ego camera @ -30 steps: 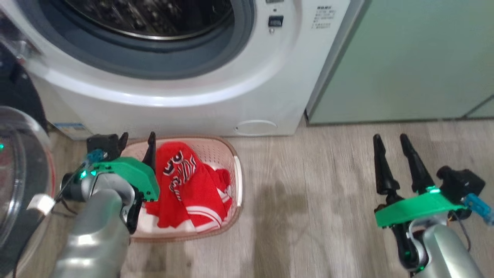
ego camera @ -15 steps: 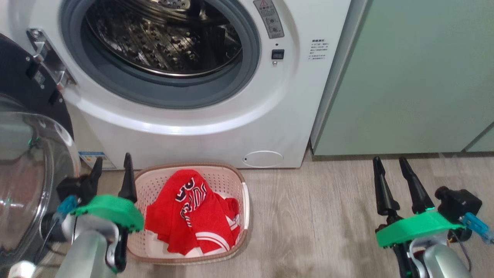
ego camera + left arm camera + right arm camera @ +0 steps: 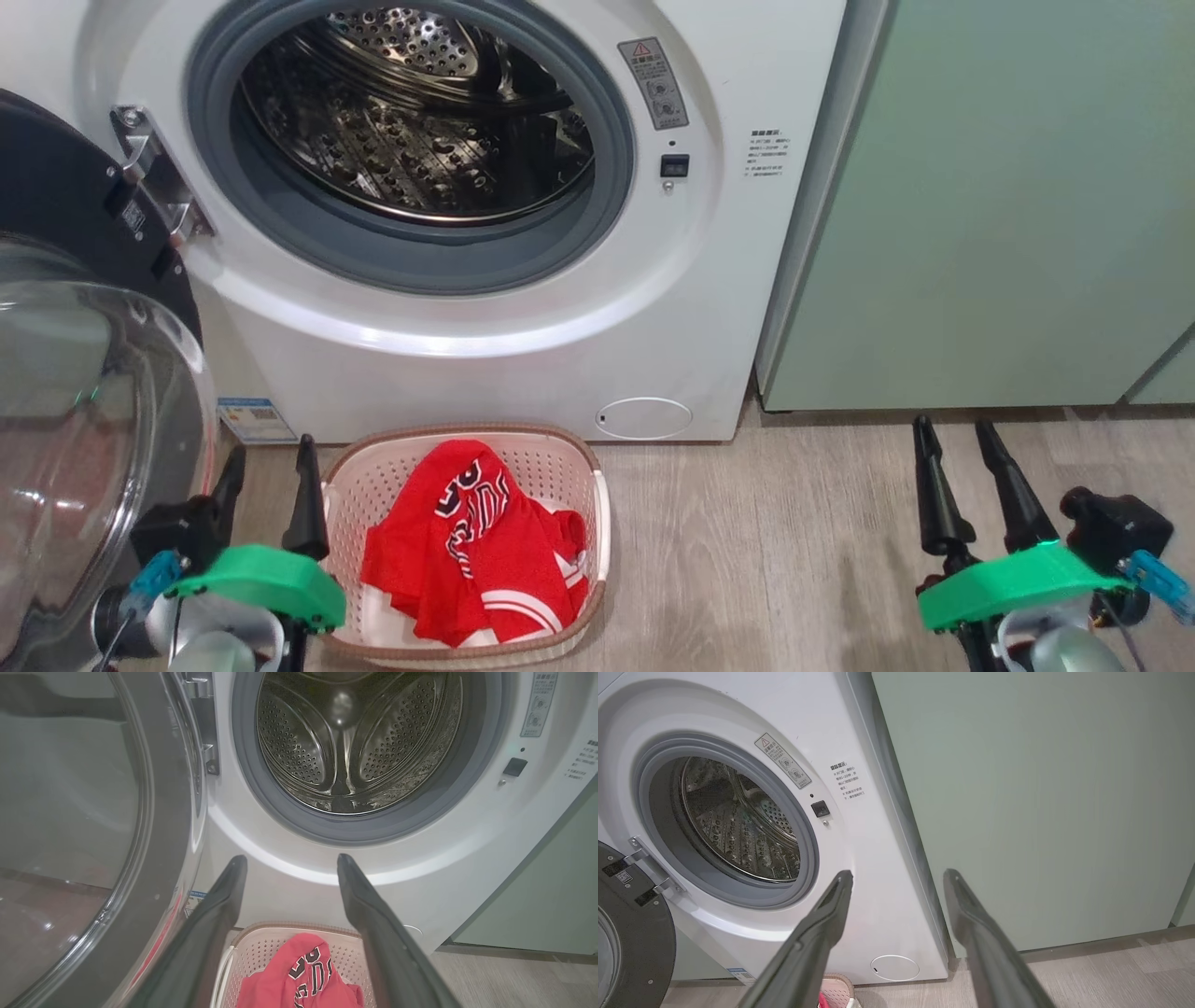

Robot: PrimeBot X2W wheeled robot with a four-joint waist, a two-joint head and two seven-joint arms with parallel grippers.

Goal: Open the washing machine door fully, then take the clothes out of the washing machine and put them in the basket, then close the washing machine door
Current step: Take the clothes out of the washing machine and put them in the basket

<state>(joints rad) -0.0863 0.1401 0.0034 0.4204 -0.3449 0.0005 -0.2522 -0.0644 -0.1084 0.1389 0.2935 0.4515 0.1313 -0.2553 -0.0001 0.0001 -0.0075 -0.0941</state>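
Both spread-fingered, empty; left gripper (image 3: 271, 446) withdrawn beside basket (image 3: 523, 431); right gripper (image 3: 952, 423) unchanged.

On the washing machine (image 3: 485, 373) front, at two o'clock from the drum opening, a grey warning sticker (image 3: 653, 84) shows a red triangle sign above small pictograms. At three o'clock, a block of fine print (image 3: 764, 154) is too small to read. A blue sticker (image 3: 254, 420) at seven o'clock is illegible. The red jersey (image 3: 471, 523) carries dark lettering, folded and unreadable. The door (image 3: 56, 187) bears a small code label (image 3: 131, 217).

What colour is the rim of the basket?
Brown, around the cream perforated basket; clearest in the head view.
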